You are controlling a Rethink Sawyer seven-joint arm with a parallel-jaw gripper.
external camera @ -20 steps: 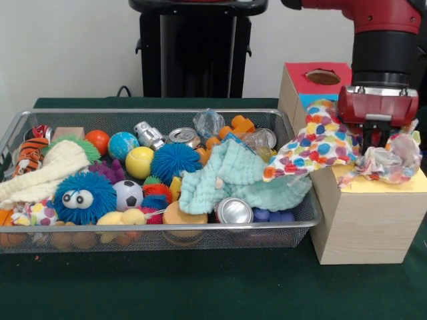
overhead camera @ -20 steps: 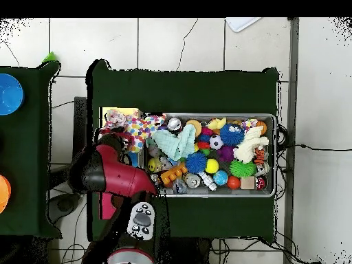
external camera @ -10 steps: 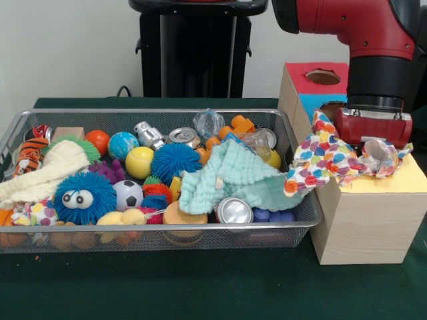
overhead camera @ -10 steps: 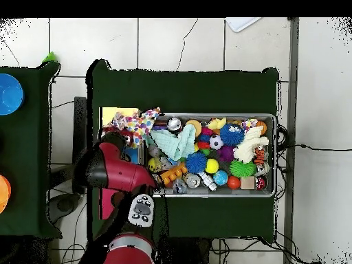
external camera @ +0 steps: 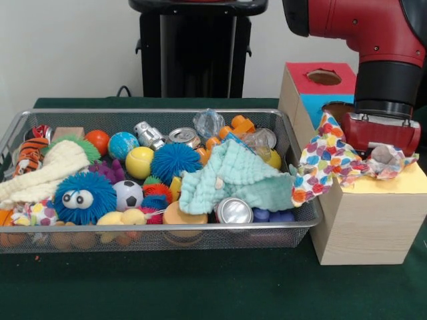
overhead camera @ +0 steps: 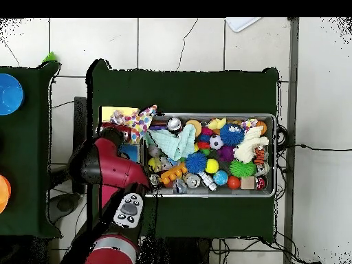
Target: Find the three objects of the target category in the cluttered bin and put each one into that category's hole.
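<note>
gripper [external camera: 383, 152] fingers buried in one spotted cloth [external camera: 328, 163] at the bin's [external camera: 160, 228] 3 o'clock; grip can't be told

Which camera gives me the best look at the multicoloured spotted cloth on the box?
The front view: the multicoloured spotted cloth drapes over the wooden box's yellow top under the red claw. Overhead, the cloth is just a small patch, partly hidden by the arm.

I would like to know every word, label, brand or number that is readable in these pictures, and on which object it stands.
None can be read.
The cans in the wire bin show only bare metal ends.
The wooden box shows colour panels and no writing.
The dotted cloth carries a pattern only.
</note>
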